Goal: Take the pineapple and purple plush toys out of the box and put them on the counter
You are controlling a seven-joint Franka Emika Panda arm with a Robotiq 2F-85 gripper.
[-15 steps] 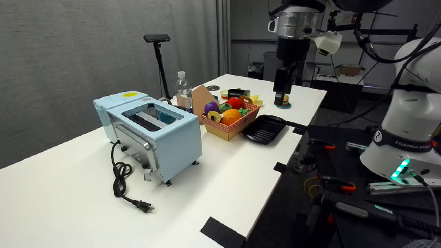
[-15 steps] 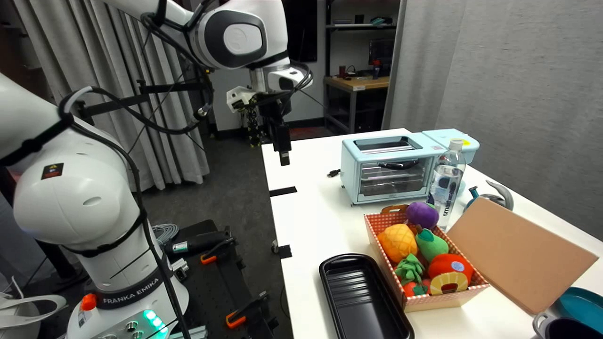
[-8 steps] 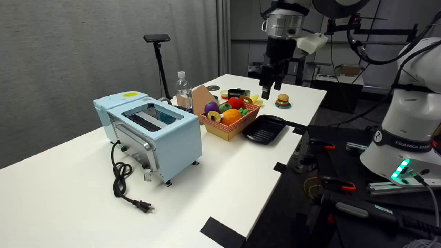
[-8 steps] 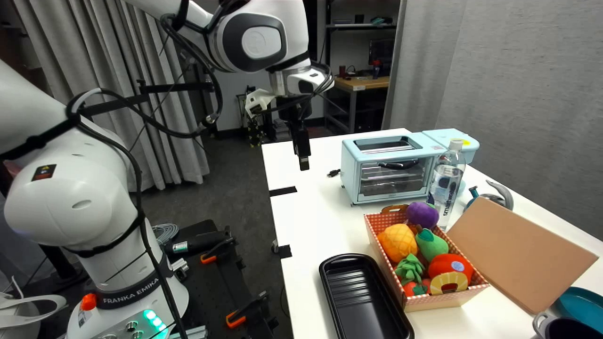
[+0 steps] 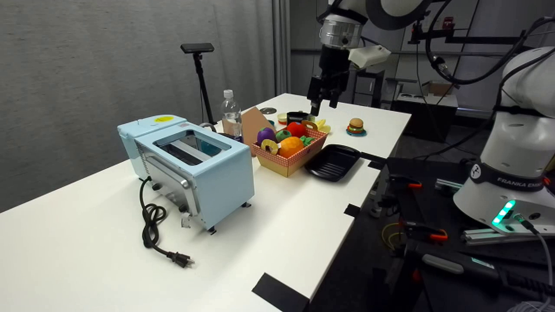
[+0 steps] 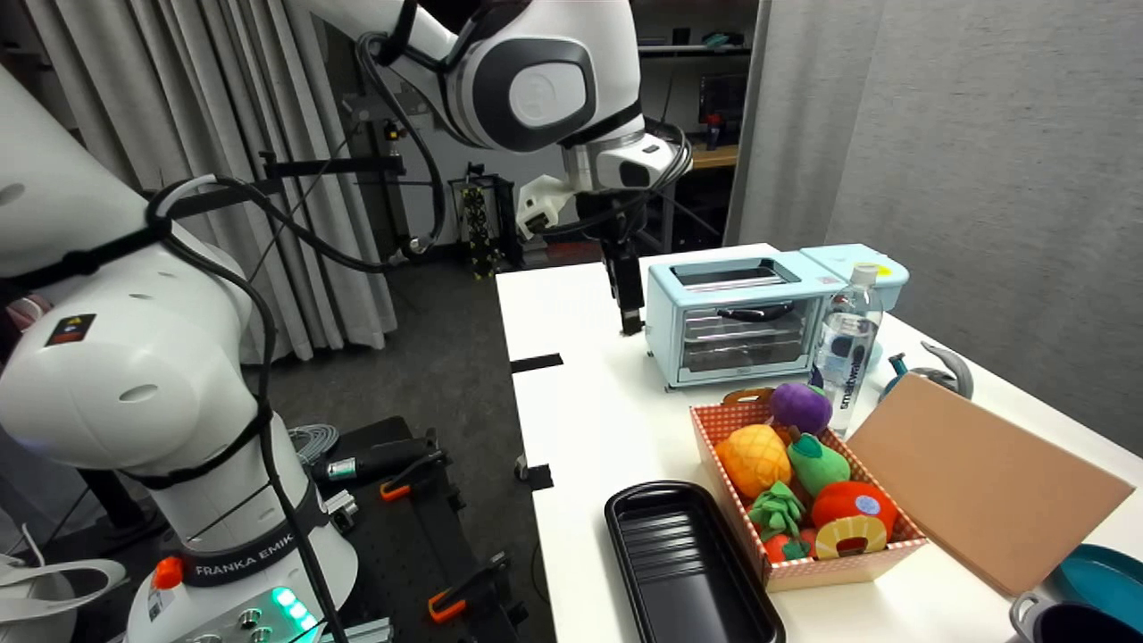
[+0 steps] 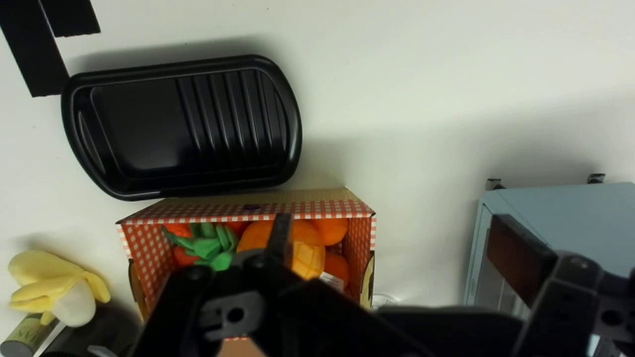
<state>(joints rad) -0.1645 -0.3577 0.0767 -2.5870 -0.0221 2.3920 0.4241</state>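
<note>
The pineapple plush [image 6: 755, 460] is orange-yellow with green leaves. It lies in the red-checked box [image 6: 844, 572] among other plush fruits. The purple plush [image 6: 801, 408] with a green top sits at the box end nearer the oven. Both toys also show in an exterior view, the pineapple plush [image 5: 290, 147] beside the purple plush [image 5: 266, 135]. In the wrist view the pineapple plush [image 7: 307, 255] is partly behind a finger, and the purple plush is hidden. My gripper [image 7: 399, 248] is open and empty, above the counter [image 6: 607, 429]; it also shows in an exterior view [image 5: 324, 106].
A black tray [image 6: 688, 563] lies along the box's side. A light-blue toaster oven [image 5: 223, 182], a water bottle [image 6: 844, 357] and a tan board [image 6: 982, 482] stand close to the box. A toy burger [image 5: 356, 125] and a banana plush [image 7: 54, 287] lie farther along.
The arm has swung out over the counter, away from its base. The gripper moved left in an exterior view and right in the opposite one. The toys and box have not moved.
</note>
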